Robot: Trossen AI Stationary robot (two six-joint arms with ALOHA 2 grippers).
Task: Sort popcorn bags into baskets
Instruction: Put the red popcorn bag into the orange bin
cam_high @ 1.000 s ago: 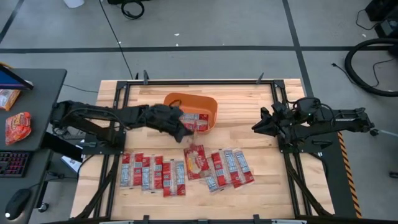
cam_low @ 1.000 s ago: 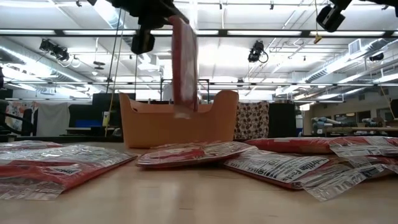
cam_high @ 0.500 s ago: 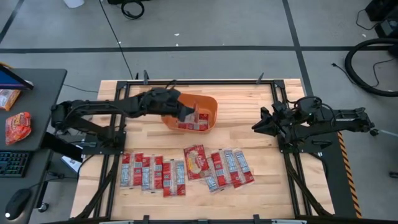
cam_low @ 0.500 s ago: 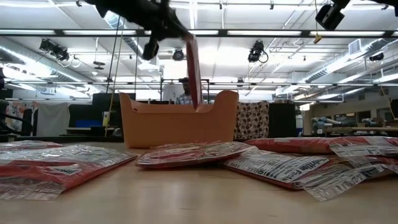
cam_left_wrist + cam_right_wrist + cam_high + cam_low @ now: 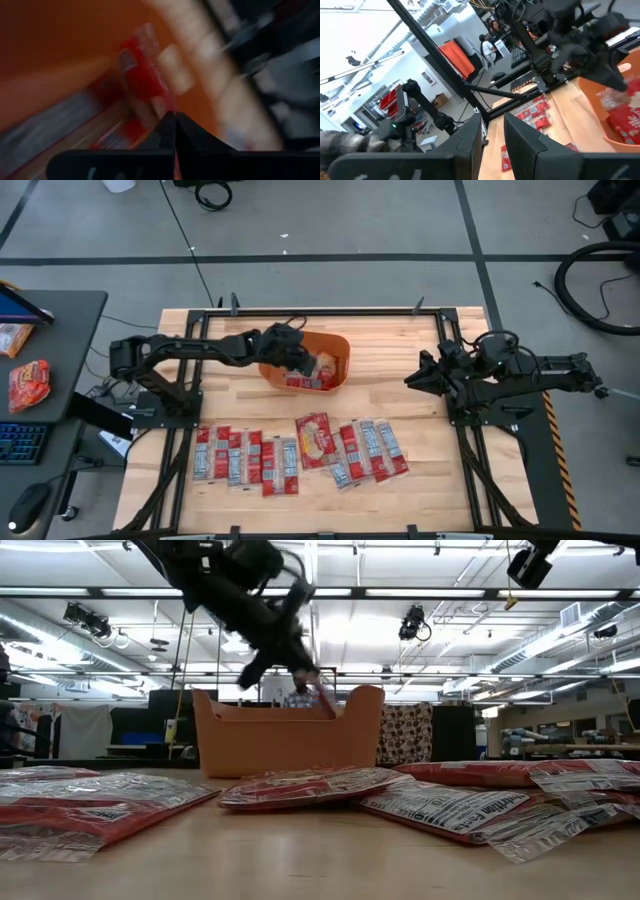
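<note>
My left gripper (image 5: 308, 362) (image 5: 305, 668) is over the orange tub (image 5: 343, 348) (image 5: 280, 740), shut on one red popcorn bag (image 5: 325, 366) (image 5: 326, 692). Other red packets lie flat inside the tub (image 5: 298, 381). Several more lie flat on the table near the near edge, in a row (image 5: 245, 458) and a loose cluster (image 5: 368, 448). My right gripper (image 5: 410, 380) (image 5: 492, 132) waits open at the table's right side, clear of everything. My left gripper holds the popcorn bag by one end (image 5: 167, 107), pinched between the two shut fingers. The fingers slant down from the table's left into the tub. The bag juts past the fingertips, tilted, and its lower end (image 5: 330, 705) is behind the tub's wall.
A larger orange-red packet with yellow print (image 5: 318, 438) lies among the red packets in the cluster. Black frame rails run along the table's left and right sides. Bare wood lies between the tub and the packets. A person (image 5: 296, 697) stands beyond the table.
My left gripper carried the bag from the tub's near rim toward the far edge, over the tub, then dropped and tipped downward. The bag hung upright below the fingers before; now it slants with its lower end inside the tub.
</note>
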